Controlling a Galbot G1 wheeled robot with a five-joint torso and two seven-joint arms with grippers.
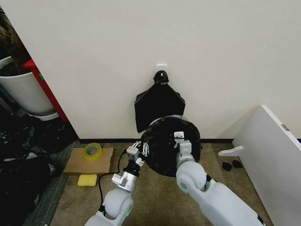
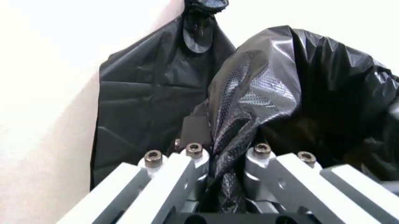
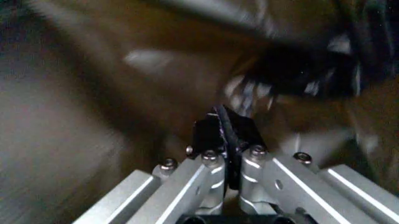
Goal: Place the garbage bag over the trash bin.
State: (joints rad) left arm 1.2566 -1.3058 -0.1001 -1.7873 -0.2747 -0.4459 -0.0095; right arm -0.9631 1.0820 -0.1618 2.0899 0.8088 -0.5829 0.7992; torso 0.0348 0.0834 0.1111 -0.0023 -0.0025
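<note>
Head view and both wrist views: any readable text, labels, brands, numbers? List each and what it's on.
None readable.
Garbage bag: plain black, no print.
Tape roll: yellow, no lettering legible.
Cardboard: no markings visible.
Red panel: a small green spot, too small to read.
Left gripper and right gripper, each shut on bag film: bare metal, no marks.

Right gripper (image 3: 227,161) seen from behind, silver linkage bars and bolt heads in foreground. Fingers drawn close together, black pads (image 3: 209,133) pinching thin fold of glossy black plastic, the garbage bag (image 3: 228,135), standing edge-on between them. Beyond fingertips, heavily blurred brown surface. Dark crinkled mass with pale glints beyond gripper, likely more of bag; blur makes it hard to tell. Pale smear farther off, unidentifiable.
</note>
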